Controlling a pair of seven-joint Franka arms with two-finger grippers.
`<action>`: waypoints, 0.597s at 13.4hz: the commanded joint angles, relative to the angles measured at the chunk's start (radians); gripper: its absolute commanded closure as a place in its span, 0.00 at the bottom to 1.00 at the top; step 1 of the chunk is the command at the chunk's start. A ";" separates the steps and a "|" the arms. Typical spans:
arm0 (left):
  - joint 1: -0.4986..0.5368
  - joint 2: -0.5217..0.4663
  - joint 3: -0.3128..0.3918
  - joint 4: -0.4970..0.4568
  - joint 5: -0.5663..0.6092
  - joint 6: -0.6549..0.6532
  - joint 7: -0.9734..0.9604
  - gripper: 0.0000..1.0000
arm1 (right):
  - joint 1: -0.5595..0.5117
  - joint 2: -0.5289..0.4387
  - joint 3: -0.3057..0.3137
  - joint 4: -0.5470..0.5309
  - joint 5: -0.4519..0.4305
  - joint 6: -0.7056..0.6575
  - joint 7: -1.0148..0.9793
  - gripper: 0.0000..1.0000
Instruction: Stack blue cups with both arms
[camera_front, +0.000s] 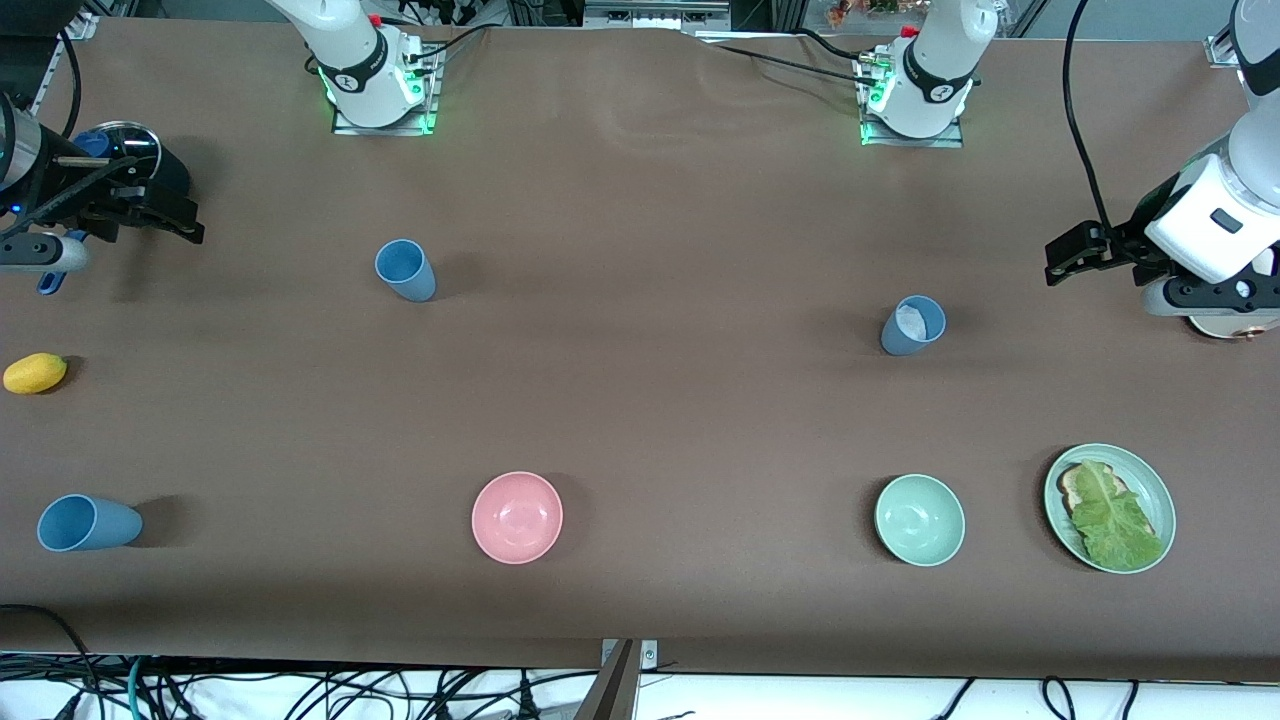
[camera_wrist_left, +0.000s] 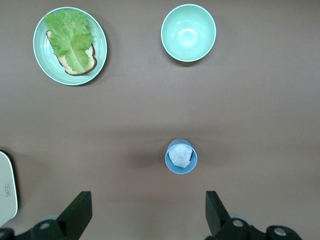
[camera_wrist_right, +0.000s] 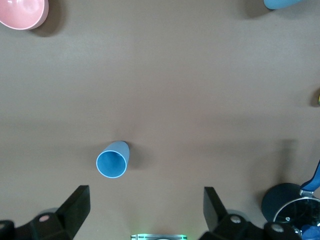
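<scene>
Waiting at the right arm's end of the worktop (camera_front: 640, 400), the right end effector (camera_front: 165, 215) hung open and empty, its fingers (camera_wrist_right: 75, 207) spread wide in the right wrist view. No cup had been lifted, so the task looked to be at its very start. Three blue cups stood well apart: one (camera_front: 88, 523) near the front camera at that same end, a second (camera_front: 405, 270) farther from the camera and nearer the right arm's base, and a third (camera_front: 912, 325), with a white patch inside, toward the left arm's end. A pink bowl (camera_front: 517, 517), a mint-green bowl (camera_front: 919, 519) and a plate with lettuce (camera_front: 1110, 508) lay near the camera. The left end effector (camera_front: 1075, 255) hovered open and empty at its own end. Next, each arm would probably need to descend on its nearest cup, straddling the rim.
</scene>
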 joint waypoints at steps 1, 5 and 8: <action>0.005 0.002 -0.003 0.024 0.013 -0.026 0.024 0.00 | -0.002 0.004 0.000 0.014 0.014 -0.019 0.000 0.00; 0.005 0.002 -0.003 0.022 0.013 -0.027 0.024 0.00 | -0.001 0.007 0.000 0.020 0.014 -0.014 -0.006 0.00; 0.005 0.002 -0.003 0.022 0.013 -0.032 0.024 0.00 | -0.001 0.007 0.000 0.020 0.014 -0.014 -0.016 0.00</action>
